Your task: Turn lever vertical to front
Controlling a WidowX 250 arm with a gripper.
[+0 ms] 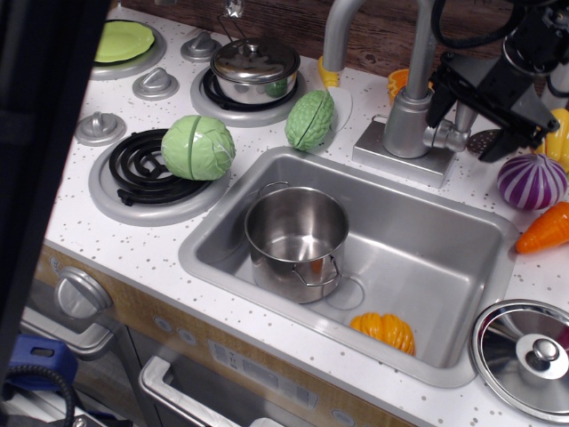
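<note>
The lever (450,135) is a short silver-grey handle standing upright at the right of the faucet's cylindrical body (405,124), behind the sink. My black gripper (476,120) hangs just above and to the right of the lever, tilted, with its jaws spread wide. One finger (442,100) is beside the faucet body and the other finger (511,138) is out to the right. The gripper holds nothing, and the lever's lower part shows below it between the fingers.
The tall curved spout (338,36) rises behind the sink (427,258), which holds a steel pot (296,236) and an orange pumpkin (384,331). A purple onion (531,181), a carrot (544,229) and a pot lid (529,356) lie at the right. Green cabbages (197,147) sit by the burners.
</note>
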